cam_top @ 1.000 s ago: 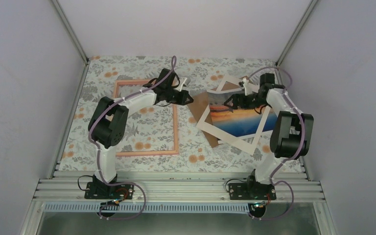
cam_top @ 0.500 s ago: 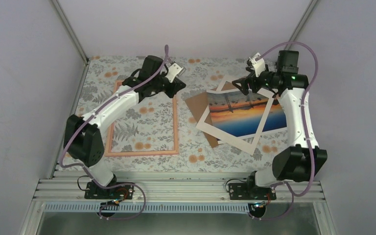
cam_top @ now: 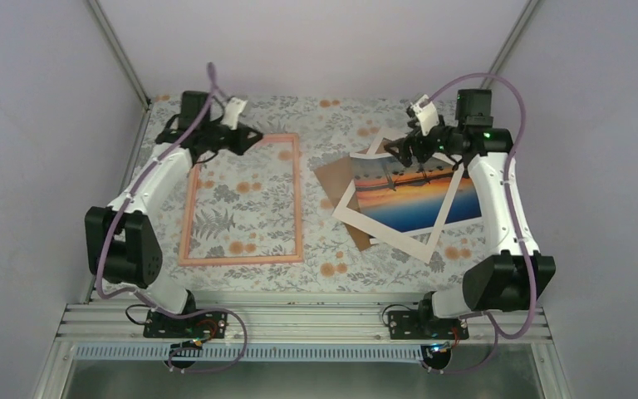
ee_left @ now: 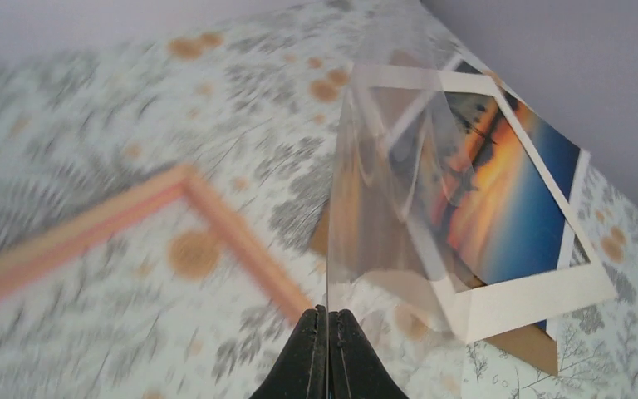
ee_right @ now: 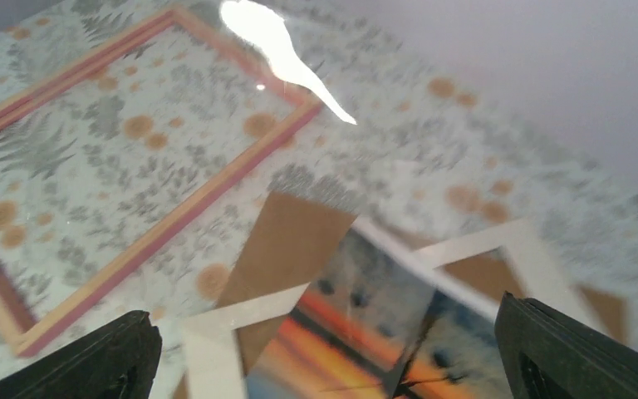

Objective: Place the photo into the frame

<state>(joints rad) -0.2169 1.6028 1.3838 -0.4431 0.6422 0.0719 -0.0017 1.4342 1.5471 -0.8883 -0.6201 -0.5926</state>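
The photo (cam_top: 419, 195), an orange sunset over blue water, lies face up at the right threaded through a white mat border (cam_top: 386, 235), on a brown board (cam_top: 336, 176). The pink-orange frame (cam_top: 299, 208) lies flat at the left. My left gripper (cam_top: 252, 140) is above the frame's far edge, shut on a thin clear pane (ee_left: 382, 191) held edge-on between its fingers (ee_left: 327, 312). The frame corner (ee_left: 216, 220) and photo (ee_left: 507, 208) show beyond it. My right gripper (cam_top: 395, 151) hovers open and empty over the photo's far left corner (ee_right: 365, 349), jaws wide apart (ee_right: 322, 312).
A floral cloth (cam_top: 241, 191) covers the table. Grey walls and metal posts close in the sides and back. In the right wrist view the brown board (ee_right: 287, 241), the mat (ee_right: 216, 332) and the frame (ee_right: 183, 212) show, with a bright glare (ee_right: 274, 41) above.
My left gripper has swung left from beside the brown board to the frame's far edge, carrying the clear pane. My right gripper has lifted off the photo and moved to its far left corner.
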